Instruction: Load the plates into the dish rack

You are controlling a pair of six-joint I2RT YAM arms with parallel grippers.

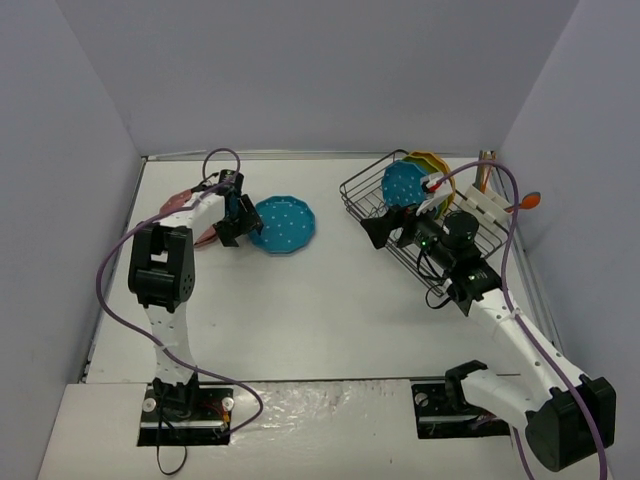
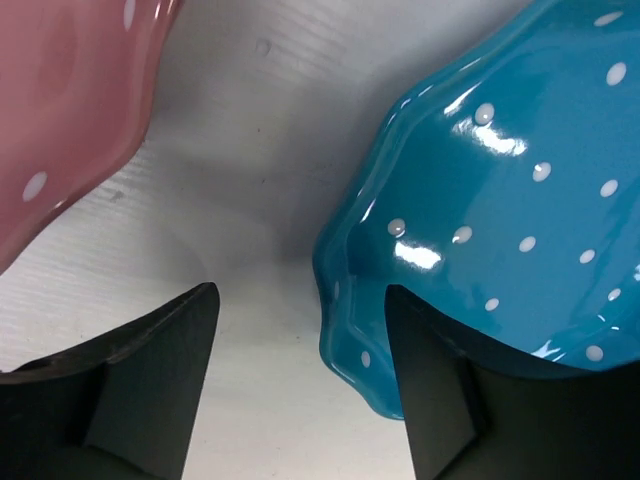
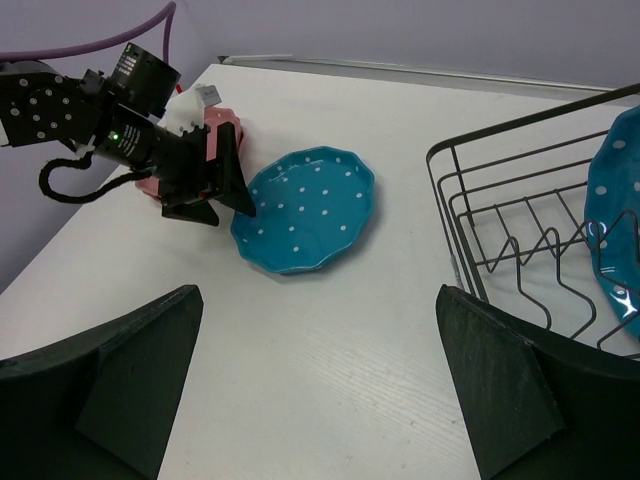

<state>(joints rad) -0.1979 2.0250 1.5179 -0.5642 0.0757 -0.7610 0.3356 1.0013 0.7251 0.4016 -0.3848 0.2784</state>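
A blue dotted plate (image 1: 287, 226) (image 3: 305, 210) lies flat on the table. My left gripper (image 1: 238, 226) (image 2: 300, 295) is open and straddles its left rim (image 2: 350, 310); the rim sits close to the right finger (image 2: 440, 400) and well apart from the left one (image 2: 150, 390). A pink plate (image 1: 180, 203) (image 2: 70, 110) lies just left of it, partly under the left arm. The dish rack (image 1: 355, 192) (image 3: 470, 230) stands at the right and holds an upright blue plate (image 1: 405, 184) (image 3: 615, 210) and a yellow-green plate (image 1: 428, 161) behind it. My right gripper (image 1: 385, 228) (image 3: 320, 295) hangs open and holds nothing at the rack's near left side.
A white slatted piece (image 1: 487, 210) and an orange-tipped utensil (image 1: 530, 200) lie on the rack's right side. Purple cables (image 1: 110, 290) loop along both arms. Grey walls enclose the table on three sides.
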